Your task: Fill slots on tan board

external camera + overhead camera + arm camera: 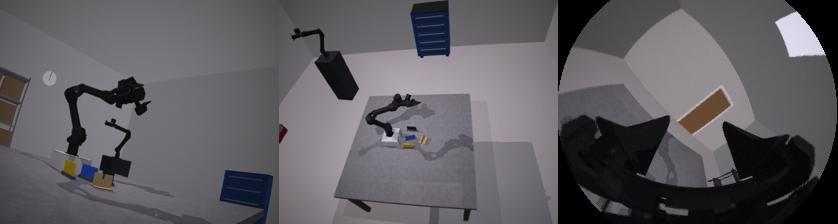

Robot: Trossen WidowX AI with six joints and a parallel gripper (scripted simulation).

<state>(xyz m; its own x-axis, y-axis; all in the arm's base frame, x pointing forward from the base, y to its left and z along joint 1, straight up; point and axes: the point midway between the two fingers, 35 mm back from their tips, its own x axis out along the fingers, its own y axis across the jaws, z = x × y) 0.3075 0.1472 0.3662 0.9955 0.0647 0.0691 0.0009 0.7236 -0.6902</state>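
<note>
The tan board (423,140) (101,182) stands upright on the table, with a narrow open slot in its top edge in the exterior view. A yellow board (408,145) (70,168), a blue board (410,137) (89,171) and a black board (411,128) stand in low dark holders between the arm's base and the tan board. In the exterior view the black board is hard to tell from the dark shapes behind. My gripper (147,94) (697,121) is open and empty, high above the table and well away from all the boards. Whether the tan board has more slots is unclear.
The arm's white base block (390,142) (57,160) stands close beside the colored boards. The grey table (396,176) carries them all. Off the table are a blue drawer cabinet (431,35) (244,187) and a second arm on a dark pedestal (336,74).
</note>
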